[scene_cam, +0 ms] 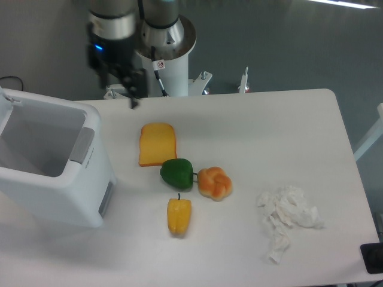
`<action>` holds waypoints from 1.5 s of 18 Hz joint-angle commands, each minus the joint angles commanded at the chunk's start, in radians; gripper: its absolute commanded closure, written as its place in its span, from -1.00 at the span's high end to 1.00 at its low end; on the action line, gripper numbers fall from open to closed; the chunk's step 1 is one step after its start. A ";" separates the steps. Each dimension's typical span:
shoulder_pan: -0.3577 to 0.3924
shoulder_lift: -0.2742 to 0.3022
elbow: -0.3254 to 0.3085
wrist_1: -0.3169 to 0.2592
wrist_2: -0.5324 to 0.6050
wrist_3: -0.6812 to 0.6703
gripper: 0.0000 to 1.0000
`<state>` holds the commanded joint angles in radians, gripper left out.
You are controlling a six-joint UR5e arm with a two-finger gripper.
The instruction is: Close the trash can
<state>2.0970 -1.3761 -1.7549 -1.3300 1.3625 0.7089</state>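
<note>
The trash can (66, 197) is a large white boxy bin at the table's left edge, standing open so its hollow inside shows. Its lid (5, 103) stands raised at the far left, mostly cut off by the frame. A grey latch panel (84, 145) sits on the rim facing the table's middle. My gripper (133, 98) hangs above the table's back edge, just behind and right of the bin's back right corner, apart from it. Its dark fingers are wide open, with nothing held.
A toast slice (157, 143), a green pepper (177, 173), a bread roll (215, 183) and a yellow pepper (179, 216) lie mid-table. Crumpled white paper (287, 216) lies at the front right. The robot's base (165, 42) stands behind the table.
</note>
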 joint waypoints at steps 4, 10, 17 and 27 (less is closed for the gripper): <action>-0.038 0.026 0.009 0.003 -0.120 -0.071 1.00; -0.127 0.017 0.025 0.014 -0.177 -0.196 1.00; -0.210 -0.021 0.084 0.072 -0.181 -0.371 1.00; -0.212 -0.092 0.187 0.135 -0.174 -0.468 1.00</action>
<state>1.8853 -1.4679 -1.5678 -1.1950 1.1888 0.2409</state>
